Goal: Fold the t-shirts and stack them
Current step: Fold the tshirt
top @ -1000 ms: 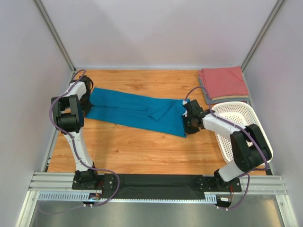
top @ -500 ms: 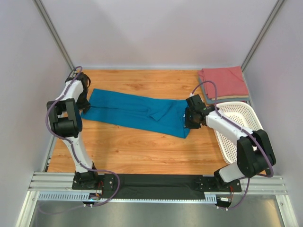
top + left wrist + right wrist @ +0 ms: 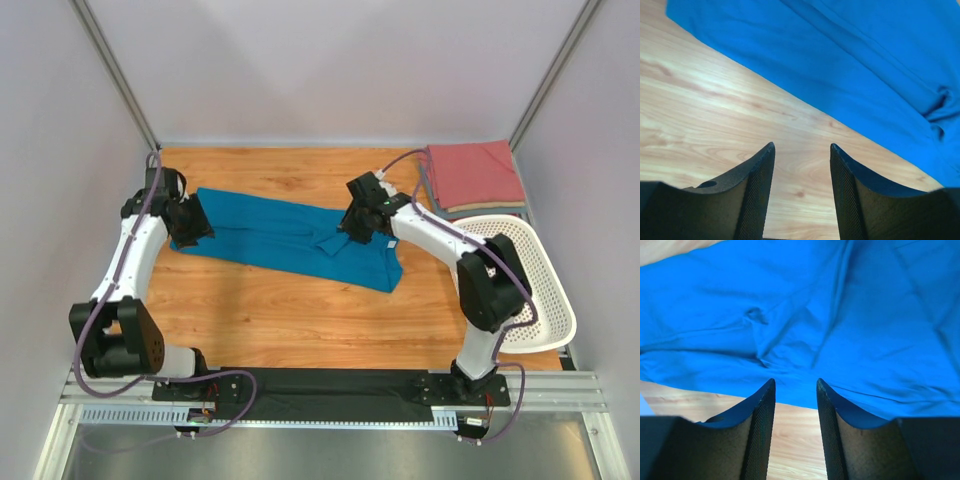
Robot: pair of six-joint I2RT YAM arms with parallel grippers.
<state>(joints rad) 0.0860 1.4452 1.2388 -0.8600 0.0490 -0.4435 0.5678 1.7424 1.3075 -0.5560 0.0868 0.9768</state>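
Note:
A teal-blue t-shirt (image 3: 290,235), folded into a long strip, lies slantwise across the wooden table. My left gripper (image 3: 189,227) hovers at its left end, open. In the left wrist view that gripper (image 3: 802,145) has only bare wood between its fingers, and the teal cloth (image 3: 850,55) lies just beyond them. My right gripper (image 3: 357,224) hangs over the strip's right part, open. In the right wrist view it (image 3: 795,381) stands above the teal cloth's (image 3: 805,315) edge and holds nothing. A folded salmon-red t-shirt (image 3: 472,173) rests at the back right, with a greyish layer (image 3: 487,211) showing under it.
A white perforated basket (image 3: 535,300) sits tilted at the right edge, close to the right arm's base. Grey walls close in the table on three sides. Bare wood (image 3: 290,320) shows in front of the teal strip.
Both grippers have opened and let go of the teal shirt. The right arm swung left from the strip's right end to over its right part. The left gripper rose and shifted to the right.

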